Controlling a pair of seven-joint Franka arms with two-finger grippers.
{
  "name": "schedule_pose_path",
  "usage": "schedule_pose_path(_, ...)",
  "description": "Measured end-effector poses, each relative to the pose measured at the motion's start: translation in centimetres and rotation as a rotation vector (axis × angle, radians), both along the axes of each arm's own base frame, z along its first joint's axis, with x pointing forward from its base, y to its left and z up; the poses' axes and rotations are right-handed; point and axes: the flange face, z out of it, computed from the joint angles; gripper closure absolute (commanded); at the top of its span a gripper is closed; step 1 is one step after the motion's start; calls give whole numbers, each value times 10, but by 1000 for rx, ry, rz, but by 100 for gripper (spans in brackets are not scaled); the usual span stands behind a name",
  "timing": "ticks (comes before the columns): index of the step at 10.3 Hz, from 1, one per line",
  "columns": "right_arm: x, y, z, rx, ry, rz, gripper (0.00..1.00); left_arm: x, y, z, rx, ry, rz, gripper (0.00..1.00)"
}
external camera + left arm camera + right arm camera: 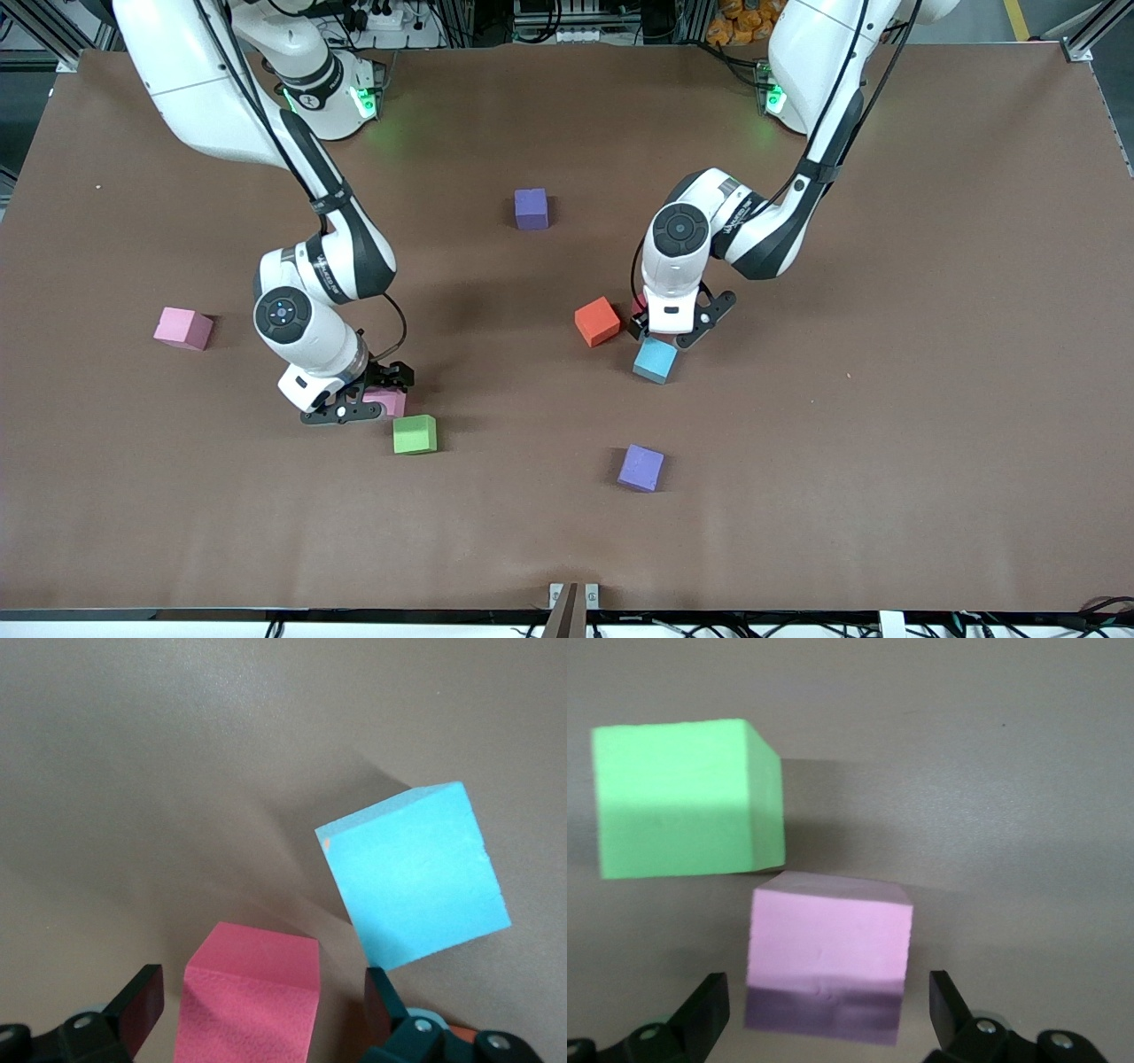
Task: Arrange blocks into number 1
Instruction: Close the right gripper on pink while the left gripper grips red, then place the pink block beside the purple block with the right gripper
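From the front, the right claw (370, 395) stands low over a pink block (390, 401) just beside the green block (415, 434), and the left claw (675, 330) sits between the orange block (596, 321) and light blue block (655, 360). The left wrist view shows that claw spread wide around a red block (251, 997) on the desk (177, 797). The right wrist view shows wide fingers (702, 1012) flanking the pink block, not gripping.

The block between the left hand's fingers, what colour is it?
Red, a pinkish red block. The left wrist view shows it best.

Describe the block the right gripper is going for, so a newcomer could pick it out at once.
Follow the right arm down to the right gripper, open and low at the table. A pink block sits between its fingers, unlike the other pink block lying alone toward the table's end. A green block lies beside it, nearer the front camera.
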Motion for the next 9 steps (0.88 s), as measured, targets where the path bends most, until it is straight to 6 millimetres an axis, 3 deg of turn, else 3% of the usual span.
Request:
schedule_pose_path(1,2,-4,-4,-2,-8,-4,57,0,0,0,0,0,-1,0)
schedule_pose_path(2,2,-5,-7,-1,-14,-6,100,0,-1,0,0,0,-1,0)
schedule_pose_path(5,3,12,-3,8,-30,-11,100,-1,-1,0,0,0,-2,0)
schedule_pose_path(7,-5,35,20,1,4,-49,100,-1,-1,0,-1,0,-2,0)
schedule_pose_path(9,-28,76,48,-12,51,-106,100,-1,-1,0,-1,-1,-2,0)
